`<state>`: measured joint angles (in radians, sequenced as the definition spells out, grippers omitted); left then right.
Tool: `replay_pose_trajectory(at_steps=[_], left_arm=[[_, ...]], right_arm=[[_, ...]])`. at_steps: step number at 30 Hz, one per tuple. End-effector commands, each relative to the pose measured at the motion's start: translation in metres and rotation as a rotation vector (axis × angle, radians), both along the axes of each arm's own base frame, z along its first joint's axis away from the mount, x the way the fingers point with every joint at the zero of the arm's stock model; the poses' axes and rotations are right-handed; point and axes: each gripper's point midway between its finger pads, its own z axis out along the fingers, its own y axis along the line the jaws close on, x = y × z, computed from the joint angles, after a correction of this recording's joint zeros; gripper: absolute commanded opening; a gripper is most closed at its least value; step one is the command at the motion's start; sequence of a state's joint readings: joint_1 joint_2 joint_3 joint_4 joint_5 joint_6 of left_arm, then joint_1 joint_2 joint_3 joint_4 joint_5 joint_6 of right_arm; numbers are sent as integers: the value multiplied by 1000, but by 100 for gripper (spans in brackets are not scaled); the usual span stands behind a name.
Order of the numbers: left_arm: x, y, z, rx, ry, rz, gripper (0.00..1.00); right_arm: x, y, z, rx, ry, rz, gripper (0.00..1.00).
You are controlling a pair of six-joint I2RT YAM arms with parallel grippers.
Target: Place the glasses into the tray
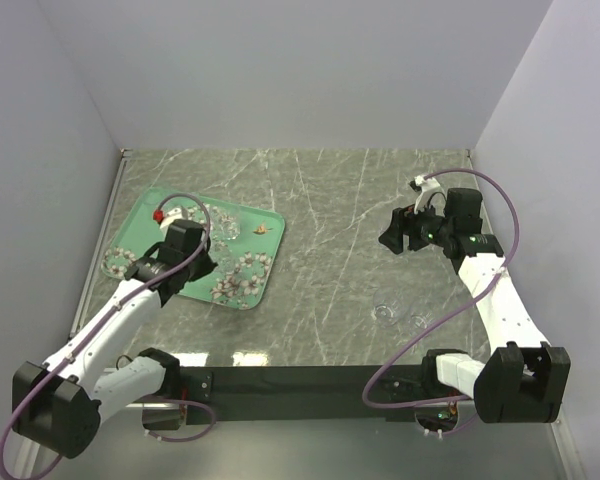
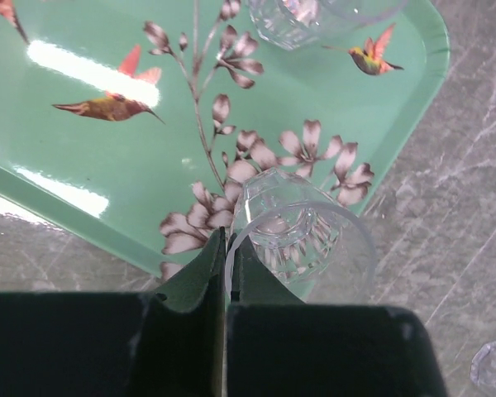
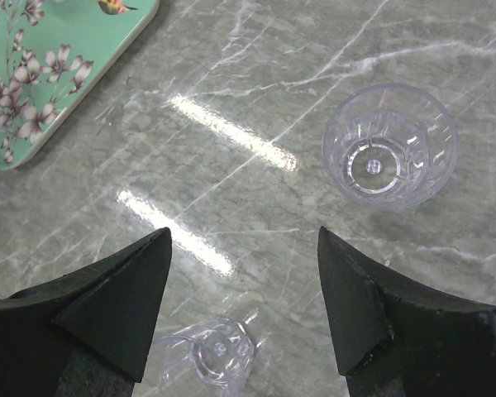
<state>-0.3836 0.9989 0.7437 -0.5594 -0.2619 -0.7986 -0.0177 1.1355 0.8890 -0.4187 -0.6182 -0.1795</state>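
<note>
Left gripper (image 2: 226,263) jaws clench a glass (image 2: 298,240) over the tray (image 2: 91,157) edge; right gripper (image 3: 244,265) jaws gape above a second glass (image 3: 390,155) and third glass (image 3: 211,356) on the tabletop (image 3: 231,83).

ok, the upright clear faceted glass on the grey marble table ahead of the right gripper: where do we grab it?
Probably the rim, from above: one finger inside, one outside. The clear faceted glass stands upright with its round mouth open upward, apart from the second clear glass, and the right gripper is open.
</note>
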Motion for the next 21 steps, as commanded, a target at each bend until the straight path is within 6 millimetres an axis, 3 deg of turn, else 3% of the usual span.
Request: replay_pose_trajectory(at_steps=[1, 12, 21], left_arm=[[3, 12, 4, 11, -21, 41, 0], [16, 47, 4, 52, 11, 144, 0], [49, 80, 7, 112, 27, 205, 0]], right_arm=[[9, 0, 13, 2, -49, 4, 78], [13, 0, 14, 2, -49, 4, 78], [17, 0, 19, 4, -55, 8, 78]])
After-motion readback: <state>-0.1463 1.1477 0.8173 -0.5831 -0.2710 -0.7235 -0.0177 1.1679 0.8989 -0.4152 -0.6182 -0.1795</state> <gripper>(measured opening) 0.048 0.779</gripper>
